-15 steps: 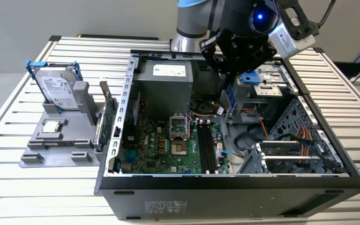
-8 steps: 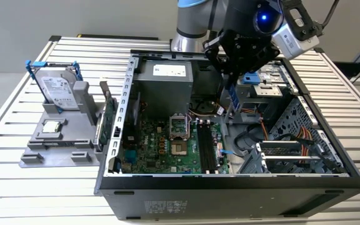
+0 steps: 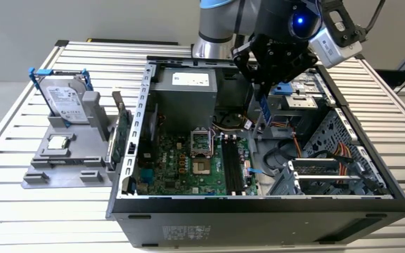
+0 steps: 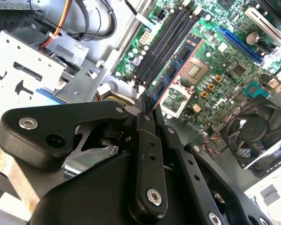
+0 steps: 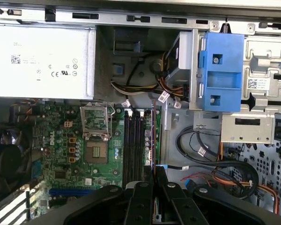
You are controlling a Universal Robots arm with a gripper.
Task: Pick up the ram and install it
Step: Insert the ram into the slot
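- Right now you have one gripper (image 3: 262,84) at work. Its jaws are drawn in narrow and clamped on one end of the single ram (image 3: 264,113).
- Your ram hangs from that grip with its long side pointing down into the open computer case (image 3: 259,216). In the exterior view it is above the motherboard and not yet seated.
- In the second wrist view the ram (image 4: 178,65) runs out from the gripper (image 4: 149,111) as a blue stick with black chips along one face.
- In the first wrist view you see the ram (image 5: 153,140) edge-on, as a thin line beyond the gripper (image 5: 153,172). It lies just beside the black memory slots (image 5: 133,145), on their drive-cage side.
- Those slots lie side by side in one group. I cannot give you a firm count of them.
- Next to the slots sits one processor socket (image 5: 97,136), and past it one black fan (image 5: 7,159).
- At the case's far end you have one grey power supply (image 5: 42,56) and one blue drive bracket (image 5: 220,70).
- Outside the case, toward the exterior view's left, one green expansion card (image 3: 122,137) stands on edge just beside the case wall.
- Further that way, one hard drive (image 3: 65,100) stands upright in a blue-clipped frame on a grey stand (image 3: 65,163), which rests on the slatted table (image 3: 40,211).
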